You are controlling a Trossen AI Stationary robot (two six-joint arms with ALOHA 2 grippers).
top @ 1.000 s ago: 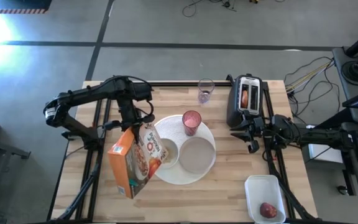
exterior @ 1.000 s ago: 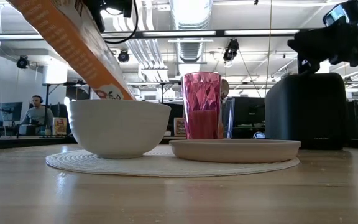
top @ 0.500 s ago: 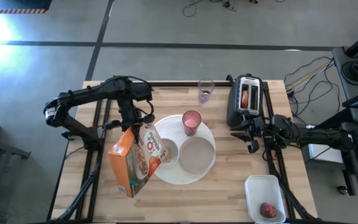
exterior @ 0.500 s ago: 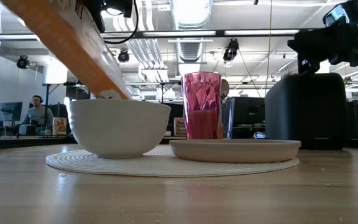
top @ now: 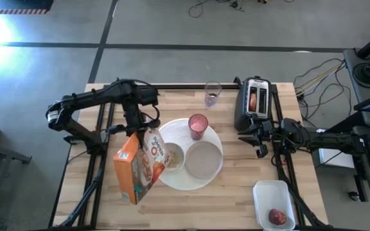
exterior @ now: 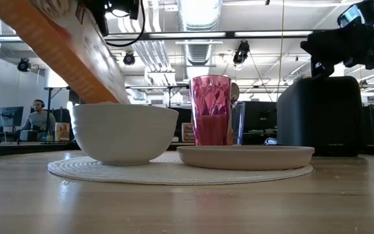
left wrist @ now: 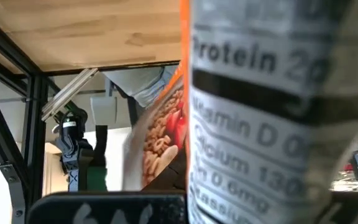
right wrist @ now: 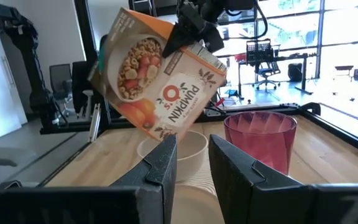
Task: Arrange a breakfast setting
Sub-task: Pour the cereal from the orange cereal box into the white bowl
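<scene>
A: Item one, your setting. What have you got below the left gripper (top: 135,128)?

B: Large round white placemat (top: 214,136), textured. On it: small white bowl (top: 172,158), directly under the box your left gripper carries; small grey plate (top: 203,159), just beside the bowl on the side away from that gripper; pink tumbler (top: 198,126), faceted, upright, beyond both. Red apple (top: 276,216) lies in a white tray (top: 264,192), well apart, nearer your right gripper (top: 258,136).

A: Item two, changes?

B: The cereal box (top: 139,167) has dipped slightly over the bowl since a second ago; its open end now sits lower against the bowl's rim in the low view. Placemat, plate, tumbler and right arm have not shifted.

A: Item three, grippers?

B: Left: clamped tight on the upper end of the orange cereal box, holding it tilted, mouth down. Right: parked beside the black toaster (top: 255,102), fingers (right wrist: 161,163) a narrow gap apart, nothing between them, touching nothing. A clear glass (top: 212,94) stands beyond the tumbler, near the toaster.
</scene>
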